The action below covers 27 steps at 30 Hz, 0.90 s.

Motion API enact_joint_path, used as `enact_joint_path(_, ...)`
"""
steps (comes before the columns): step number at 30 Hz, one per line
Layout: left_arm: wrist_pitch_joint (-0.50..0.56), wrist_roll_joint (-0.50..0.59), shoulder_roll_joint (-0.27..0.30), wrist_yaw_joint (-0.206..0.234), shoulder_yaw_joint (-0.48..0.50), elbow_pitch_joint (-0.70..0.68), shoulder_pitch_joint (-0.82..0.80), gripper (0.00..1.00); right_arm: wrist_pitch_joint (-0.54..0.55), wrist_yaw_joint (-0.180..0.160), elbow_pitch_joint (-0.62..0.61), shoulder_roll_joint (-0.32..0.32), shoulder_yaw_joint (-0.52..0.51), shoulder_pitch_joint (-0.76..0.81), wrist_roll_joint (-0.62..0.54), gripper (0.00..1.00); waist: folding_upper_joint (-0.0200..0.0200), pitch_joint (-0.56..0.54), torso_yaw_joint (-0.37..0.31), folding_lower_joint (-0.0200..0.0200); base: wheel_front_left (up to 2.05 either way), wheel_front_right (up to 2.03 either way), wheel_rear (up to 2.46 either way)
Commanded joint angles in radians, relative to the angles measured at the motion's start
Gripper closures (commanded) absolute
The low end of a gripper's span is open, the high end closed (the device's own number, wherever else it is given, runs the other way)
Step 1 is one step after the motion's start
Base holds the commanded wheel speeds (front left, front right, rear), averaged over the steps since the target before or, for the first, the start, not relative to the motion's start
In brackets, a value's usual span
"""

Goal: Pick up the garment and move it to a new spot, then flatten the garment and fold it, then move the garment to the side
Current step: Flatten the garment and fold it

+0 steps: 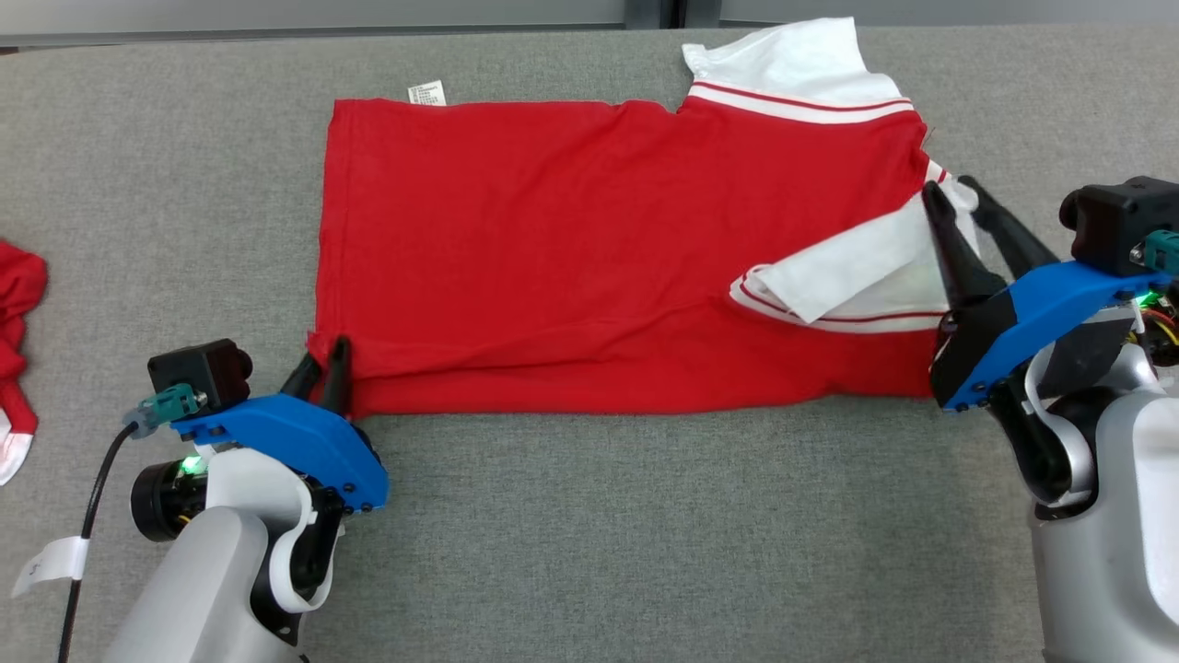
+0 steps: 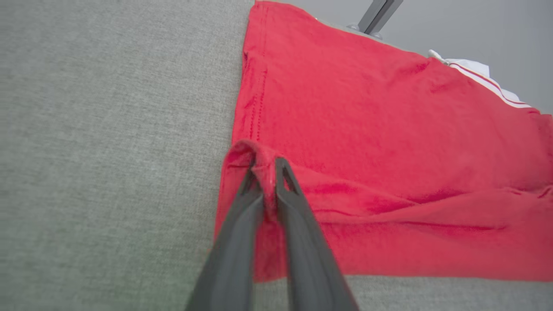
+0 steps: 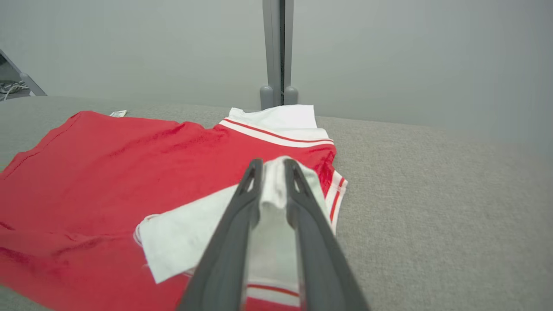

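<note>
Low, left fingers [image 1: 339, 368] pinch garment [image 1: 553, 258] corner; right fingers [image 1: 949, 241], sleeve [image 1: 857, 276].

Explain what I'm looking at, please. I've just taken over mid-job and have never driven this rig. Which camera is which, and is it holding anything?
This is a two-armed robot working at a grey padded table. The wide picture comes from its head, looking down. The other two come from a camera on each wrist, looking along that arm's two dark fingers. A red shirt lies mostly flat on the table. The left tool is pinched on the shirt's near left corner. The right tool is pinched on its white sleeve, which lies folded over the red. Another red cloth sits at the table's left edge.
</note>
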Motion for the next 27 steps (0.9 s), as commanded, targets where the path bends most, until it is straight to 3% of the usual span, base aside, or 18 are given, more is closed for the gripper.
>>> enact_joint_path(1, -0.011, 0.000, -0.003, 0.001, -0.001, 0.005, -0.019, 0.00, -0.025, 0.000, 0.005, 0.003, 0.002, -0.021, 0.007, 0.00, -0.0003, -0.003, 0.002, -0.0001, 0.00, 0.00, 0.00)
enact_joint_path(8, -0.052, 0.012, 0.002, 0.012, 0.006, 0.027, 0.015, 0.00, -0.137, 0.000, 0.050, 0.002, 0.013, -0.023, 0.044, 0.00, -0.0003, -0.047, 0.010, -0.0001, 0.00, 0.00, 0.00)
enact_joint_path(18, -0.061, 0.039, 0.006, 0.032, -0.030, 0.046, 0.077, 0.00, -0.017, 0.000, 0.120, 0.028, -0.110, 0.129, -0.006, 0.00, -0.0003, -0.105, 0.008, -0.0001, 0.00, 0.00, 0.00)
enact_joint_path(27, -0.069, 0.077, 0.008, 0.048, -0.062, 0.113, 0.045, 0.00, -0.040, 0.000, 0.241, 0.043, -0.149, 0.140, -0.007, 0.00, -0.0003, -0.076, -0.017, -0.0001, 0.00, 0.00, 0.00)
